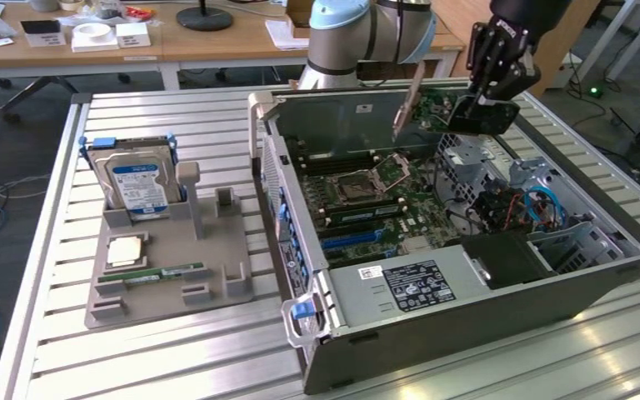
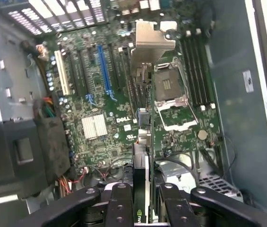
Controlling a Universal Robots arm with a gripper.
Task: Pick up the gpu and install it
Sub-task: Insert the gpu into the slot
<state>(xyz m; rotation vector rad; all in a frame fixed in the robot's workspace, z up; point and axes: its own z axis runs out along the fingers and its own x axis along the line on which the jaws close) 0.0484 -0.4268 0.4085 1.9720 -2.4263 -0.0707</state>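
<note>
My gripper (image 1: 473, 110) is shut on the gpu (image 1: 440, 107), a dark green board with a silver end bracket. It hangs in the air above the back of the open computer case (image 1: 465, 333). In the wrist view the gpu (image 2: 142, 156) shows edge-on between my black fingers (image 2: 120, 201), and its bracket (image 2: 152, 45) points down toward the motherboard (image 2: 100, 109). The card hangs clear of the board, between the blue expansion slot (image 2: 105, 71) and the open CPU socket (image 2: 171, 94).
The case lies on its side on a slatted metal table (image 1: 53, 333). At the exterior view's left, a grey holder tray (image 1: 226, 283) carries an upright hard drive (image 1: 137, 179) with a blue label, a RAM stick (image 1: 164, 273) and a CPU chip (image 1: 126, 250). Cables (image 1: 520, 208) fill the case's right side.
</note>
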